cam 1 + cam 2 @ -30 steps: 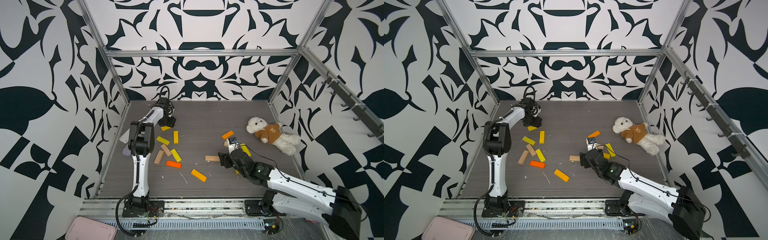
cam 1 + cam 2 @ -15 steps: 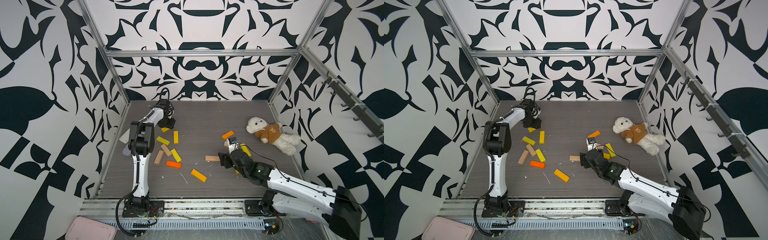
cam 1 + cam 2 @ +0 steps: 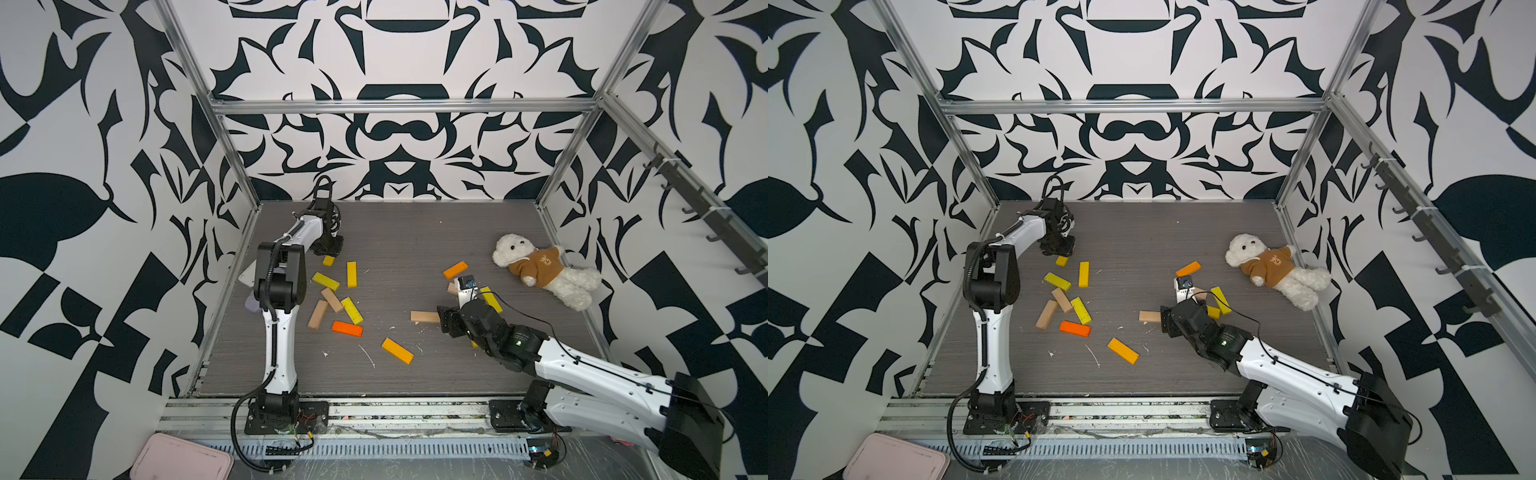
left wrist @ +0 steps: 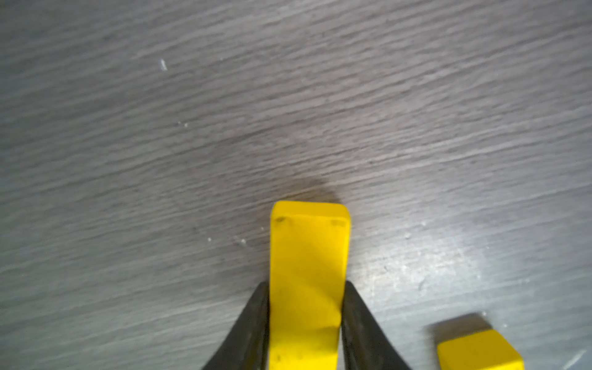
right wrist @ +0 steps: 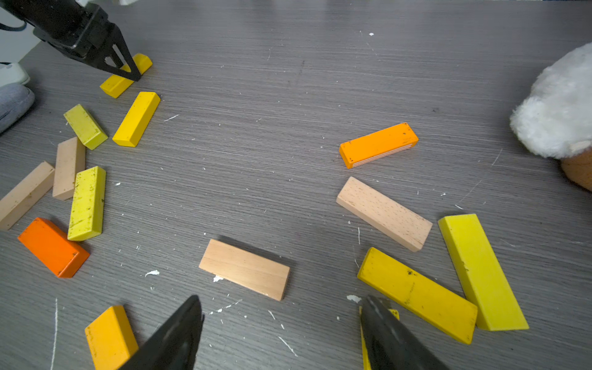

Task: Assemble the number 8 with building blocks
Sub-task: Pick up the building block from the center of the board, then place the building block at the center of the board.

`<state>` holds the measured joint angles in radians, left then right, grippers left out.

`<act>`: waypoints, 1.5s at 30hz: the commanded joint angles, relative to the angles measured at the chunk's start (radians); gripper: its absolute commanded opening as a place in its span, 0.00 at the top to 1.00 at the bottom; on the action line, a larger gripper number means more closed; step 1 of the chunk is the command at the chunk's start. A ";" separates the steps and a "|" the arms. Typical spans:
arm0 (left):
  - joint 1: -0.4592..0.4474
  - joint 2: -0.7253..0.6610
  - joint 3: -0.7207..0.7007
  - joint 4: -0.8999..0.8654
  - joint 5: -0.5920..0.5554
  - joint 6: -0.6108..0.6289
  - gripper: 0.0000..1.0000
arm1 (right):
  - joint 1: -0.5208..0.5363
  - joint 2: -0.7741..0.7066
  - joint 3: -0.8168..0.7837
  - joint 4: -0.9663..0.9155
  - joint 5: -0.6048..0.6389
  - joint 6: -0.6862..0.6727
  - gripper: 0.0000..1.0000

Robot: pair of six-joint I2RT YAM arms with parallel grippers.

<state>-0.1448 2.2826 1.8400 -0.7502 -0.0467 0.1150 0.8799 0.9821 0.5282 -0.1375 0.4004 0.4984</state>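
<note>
Left gripper (image 4: 306, 288): I see jaws clamped on sides of yellow block (image 4: 308, 253), block flat on table (image 4: 224, 112), at table's 11 o'clock in both top views. Second yellow block (image 3: 328, 260) just beside, at 6 o'clock of it. Right gripper (image 5: 282, 301): jaws wide, nothing between them; tan block (image 5: 245, 269) near, at its 9 o'clock from above. Loose blocks (image 3: 336, 305) clustered at 9 o'clock, others (image 3: 455, 269) at 3 o'clock. Teddy bear (image 3: 540, 270) at 2 o'clock.

from here, my left wrist view cuts off the yellow block (image 4: 307, 282) and a second block (image 4: 479, 350) at its edge; the right wrist view crops the bear (image 5: 560, 105).
</note>
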 commanded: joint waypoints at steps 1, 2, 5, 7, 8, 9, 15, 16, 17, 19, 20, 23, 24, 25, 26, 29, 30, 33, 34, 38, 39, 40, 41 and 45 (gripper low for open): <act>0.004 -0.010 0.021 -0.070 0.014 0.002 0.68 | 0.004 -0.023 -0.002 0.020 0.007 0.011 0.21; 0.004 -0.016 0.028 -0.072 0.017 0.003 0.70 | 0.004 -0.023 0.000 0.020 0.001 0.011 0.21; 0.001 -0.047 0.040 -0.075 0.045 0.022 0.72 | 0.004 -0.023 0.002 0.018 -0.007 0.011 0.22; -0.011 -0.078 0.032 -0.075 0.054 0.039 0.72 | 0.005 -0.025 0.001 0.019 -0.004 0.013 0.22; -0.020 -0.090 0.027 -0.075 0.053 0.051 0.72 | 0.004 -0.026 0.001 0.019 0.000 0.015 0.21; -0.032 -0.103 0.021 -0.075 0.054 0.068 0.72 | 0.004 -0.028 0.001 0.019 0.000 0.014 0.22; -0.111 -0.162 0.000 -0.075 0.098 0.168 0.71 | 0.005 -0.034 0.015 0.002 0.007 -0.002 0.22; -0.126 -0.165 0.005 -0.075 0.110 0.183 0.70 | 0.004 -0.038 0.018 -0.005 0.008 -0.005 0.22; -0.139 -0.167 0.008 -0.100 0.120 0.198 0.70 | 0.004 -0.041 0.021 -0.012 0.011 -0.007 0.22; -0.170 -0.171 0.007 -0.107 0.161 0.244 0.70 | 0.005 -0.054 0.021 -0.025 0.024 -0.006 0.22; -0.184 -0.172 0.004 -0.108 0.178 0.265 0.70 | 0.004 -0.061 0.019 -0.031 0.033 -0.002 0.22; -0.243 -0.158 0.005 -0.110 0.187 0.313 0.69 | 0.004 -0.084 0.011 -0.058 0.070 0.022 0.22; -0.261 -0.148 0.010 -0.115 0.188 0.326 0.68 | 0.005 -0.093 0.006 -0.067 0.080 0.031 0.22; -0.279 -0.136 0.017 -0.122 0.184 0.337 0.68 | 0.004 -0.101 0.003 -0.071 0.085 0.037 0.22; -0.294 -0.121 0.028 -0.135 0.182 0.345 0.68 | 0.004 -0.110 0.000 -0.075 0.090 0.042 0.22; -0.331 -0.087 0.036 -0.150 0.168 0.373 0.66 | 0.004 -0.125 -0.004 -0.086 0.087 0.058 0.23; -0.340 -0.080 0.032 -0.150 0.166 0.381 0.66 | 0.004 -0.124 -0.002 -0.082 0.074 0.063 0.23; -0.357 -0.057 0.025 -0.150 0.146 0.395 0.65 | 0.005 -0.103 0.017 -0.083 0.056 0.063 0.23; -0.364 -0.051 0.022 -0.151 0.139 0.400 0.65 | 0.004 -0.089 0.024 -0.083 0.051 0.062 0.24; -0.372 -0.040 0.007 -0.139 0.131 0.403 0.63 | 0.004 -0.034 0.045 -0.071 0.030 0.048 0.23; -0.374 -0.038 0.003 -0.134 0.128 0.403 0.62 | 0.005 -0.017 0.048 -0.068 0.025 0.047 0.23; -0.374 -0.036 -0.002 -0.130 0.125 0.402 0.62 | 0.004 0.000 0.054 -0.067 0.017 0.043 0.23; -0.375 -0.032 -0.004 -0.132 0.121 0.401 0.62 | 0.003 0.022 0.061 -0.063 0.008 0.038 0.23; -0.378 -0.026 -0.018 -0.126 0.111 0.399 0.60 | 0.000 0.083 0.077 -0.035 -0.027 0.017 0.23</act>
<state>-0.5186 2.2372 1.8423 -0.8516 0.0689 0.4953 0.8795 1.0462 0.5564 -0.2104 0.3996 0.5388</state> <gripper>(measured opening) 0.398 0.770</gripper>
